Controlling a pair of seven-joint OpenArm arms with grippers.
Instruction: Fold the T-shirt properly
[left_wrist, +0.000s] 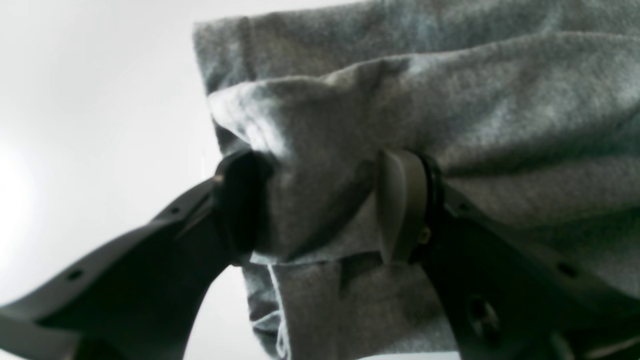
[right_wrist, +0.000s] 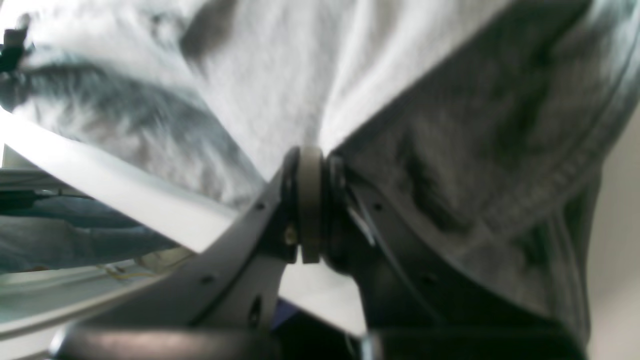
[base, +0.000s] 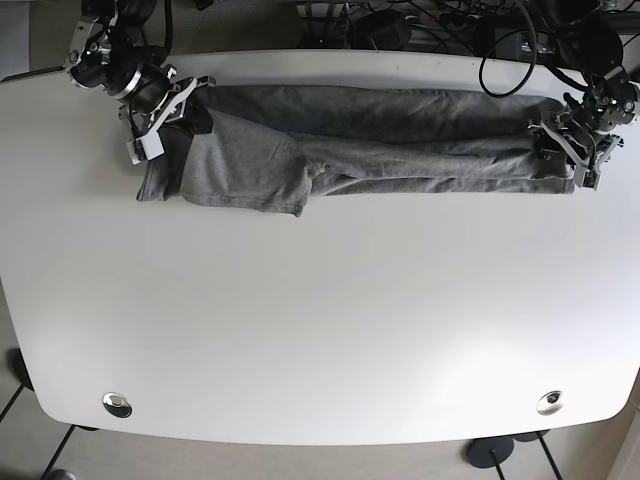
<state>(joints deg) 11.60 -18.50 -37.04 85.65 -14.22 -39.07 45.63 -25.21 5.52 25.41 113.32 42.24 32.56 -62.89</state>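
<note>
A grey T-shirt (base: 350, 150) lies stretched in a long band across the far part of the white table (base: 320, 320), a sleeve hanging toward the front at the left. My left gripper (base: 572, 150) is at its right end, part open around a thick bunch of the T-shirt (left_wrist: 320, 200) between its pads. My right gripper (base: 170, 115) is at its left end, pinched tight on a fold of the T-shirt (right_wrist: 450, 150), the pads (right_wrist: 310, 200) nearly together (right_wrist: 320, 205).
Black cables and equipment (base: 440, 25) lie behind the table's far edge. The table's edge (right_wrist: 100, 185) shows in the right wrist view. Two round metal fittings (base: 118, 404) sit at the table's front corners.
</note>
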